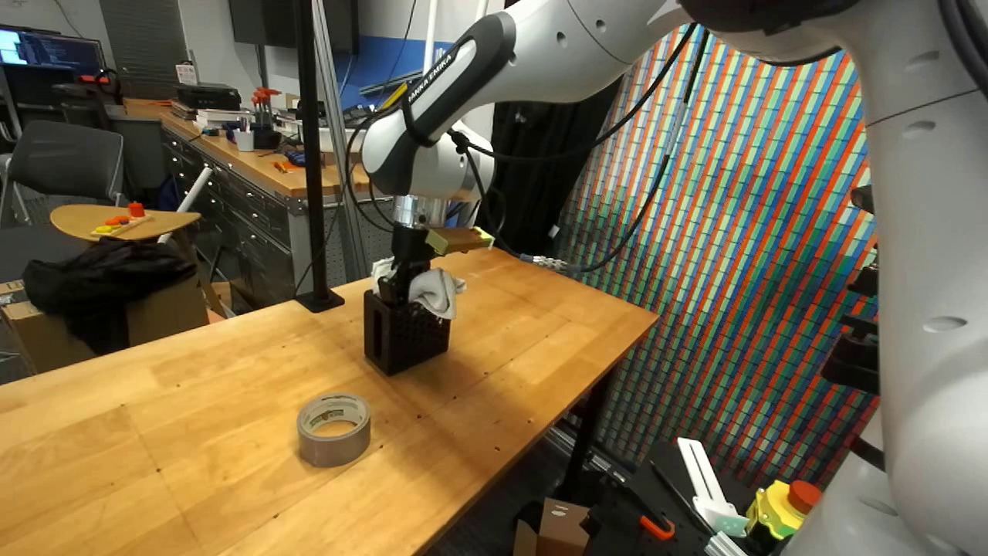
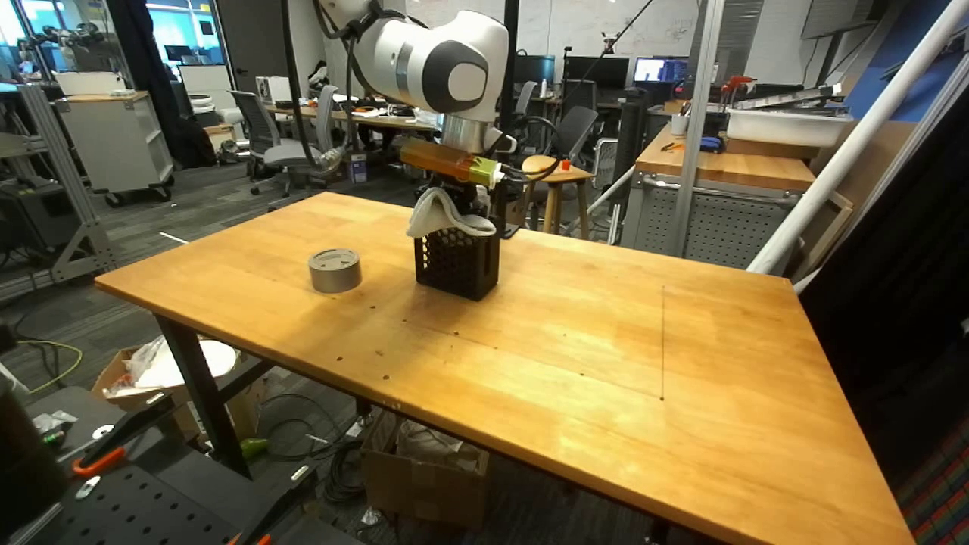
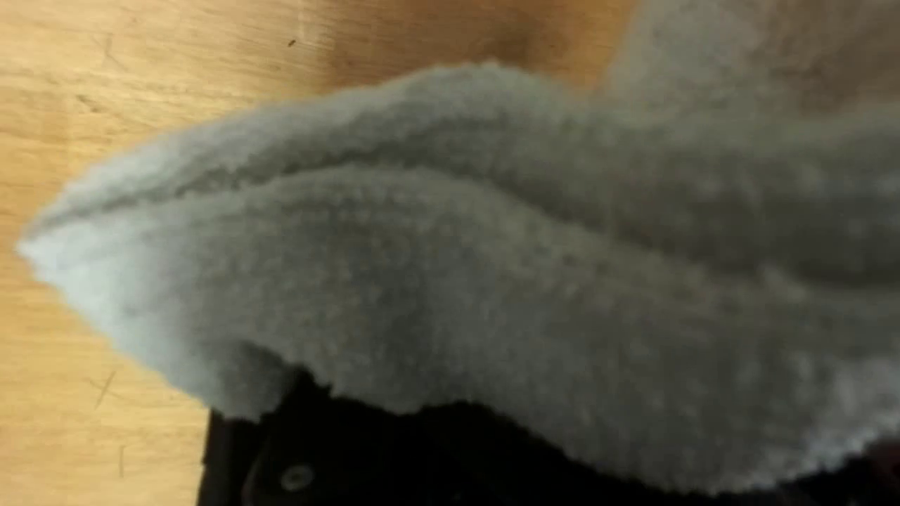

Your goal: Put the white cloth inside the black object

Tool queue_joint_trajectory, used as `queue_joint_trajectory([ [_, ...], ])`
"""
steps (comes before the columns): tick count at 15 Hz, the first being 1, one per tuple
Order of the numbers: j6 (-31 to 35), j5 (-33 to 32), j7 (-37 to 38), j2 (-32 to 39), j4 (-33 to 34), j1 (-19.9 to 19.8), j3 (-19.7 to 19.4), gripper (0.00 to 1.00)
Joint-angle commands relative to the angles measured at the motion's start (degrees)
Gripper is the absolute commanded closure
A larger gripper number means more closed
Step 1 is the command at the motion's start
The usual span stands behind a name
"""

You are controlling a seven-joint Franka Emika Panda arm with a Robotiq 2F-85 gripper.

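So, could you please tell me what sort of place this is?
Probably a robotics lab or workshop: a robot arm reaches over a wooden table, a workbench with drawers stands beyond, and a red-topped yellow button, likely an emergency stop, sits nearby.

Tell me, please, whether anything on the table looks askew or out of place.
Only the white cloth stands out: its bunched folds overhang the rim of the black basket, though the task wants it inside.
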Motion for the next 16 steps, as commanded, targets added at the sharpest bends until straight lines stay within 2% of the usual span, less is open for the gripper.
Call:
queue_joint_trajectory([
  [1,-3.81,1.23,-1.65,3.96,3.42,-0.67,1.18,0.96],
  [6,-2.92,-0.54,0.14,0.66,2.88,0.32,0.21,0.93],
  [7,-2.37,-1.00,0.43,-0.30,2.45,0.61,0.05,0.69],
  [9,-1.35,-1.78,0.80,-1.66,1.82,1.11,-0.13,0.67],
  [10,-0.74,-2.36,1.01,-2.50,1.47,1.44,-0.21,0.61],
  [16,0.80,-4.83,2.30,-5.37,0.96,2.95,-0.37,0.16],
])
